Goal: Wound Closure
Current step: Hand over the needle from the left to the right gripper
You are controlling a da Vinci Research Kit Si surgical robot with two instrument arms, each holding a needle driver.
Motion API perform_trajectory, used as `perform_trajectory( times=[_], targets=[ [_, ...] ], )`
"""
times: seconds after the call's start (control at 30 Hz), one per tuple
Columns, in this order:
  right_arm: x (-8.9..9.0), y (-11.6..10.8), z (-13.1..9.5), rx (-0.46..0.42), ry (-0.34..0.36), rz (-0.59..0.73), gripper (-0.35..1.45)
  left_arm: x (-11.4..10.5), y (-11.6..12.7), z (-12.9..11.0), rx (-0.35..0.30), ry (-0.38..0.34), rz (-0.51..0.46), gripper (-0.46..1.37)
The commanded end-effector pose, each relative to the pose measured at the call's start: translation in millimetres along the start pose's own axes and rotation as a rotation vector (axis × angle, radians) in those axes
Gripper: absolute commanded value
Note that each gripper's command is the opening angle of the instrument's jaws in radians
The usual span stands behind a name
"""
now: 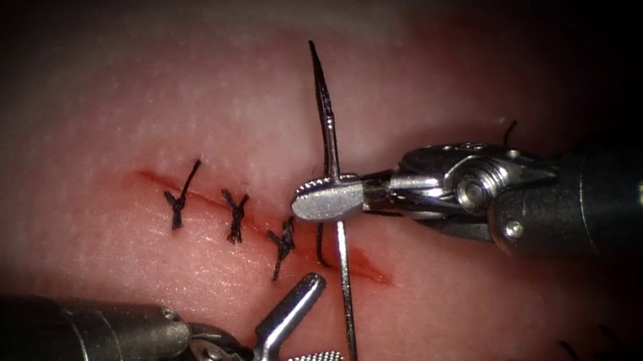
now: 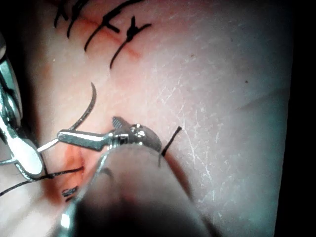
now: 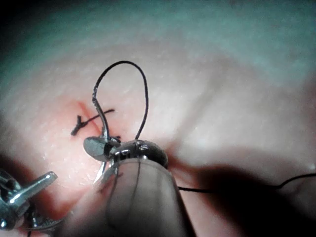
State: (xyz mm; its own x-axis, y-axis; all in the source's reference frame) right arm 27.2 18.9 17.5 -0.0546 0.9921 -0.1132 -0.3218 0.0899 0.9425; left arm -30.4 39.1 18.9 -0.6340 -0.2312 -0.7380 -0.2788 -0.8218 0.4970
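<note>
R gripper (image 1: pixel 330 199) pinches the needle (image 1: pixel 348 287) near mid-curve, needle upright across the cut's (image 1: pixel 364 268) right end, prob. clear of tissue (image 1: pixel 426 80); L gripper (image 1: pixel 309 327), spread and empty, sits just below-left.

A surgical training lab: a slab of tissue (image 1: pixel 426 80) with a stitched cut (image 1: pixel 260 228), worked by slender steel robotic instruments under endoscope lighting
</note>
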Motion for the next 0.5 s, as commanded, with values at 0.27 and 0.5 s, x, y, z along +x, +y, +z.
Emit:
perform_trajectory(
  times=[0.27, 0.5],
  targets=[
    [0.1, 0.2, -0.3, -0.001, 0.023, 0.007, -0.35, -0.1, -0.2, 0.0, -0.082, -0.033, -0.167, 0.87],
    [0.4, 0.5, -1.7, 0.003, 0.059, -0.051, -0.35, -0.2, -0.9, 0.4, -0.207, -0.095, -0.330, 0.49]
  ],
)
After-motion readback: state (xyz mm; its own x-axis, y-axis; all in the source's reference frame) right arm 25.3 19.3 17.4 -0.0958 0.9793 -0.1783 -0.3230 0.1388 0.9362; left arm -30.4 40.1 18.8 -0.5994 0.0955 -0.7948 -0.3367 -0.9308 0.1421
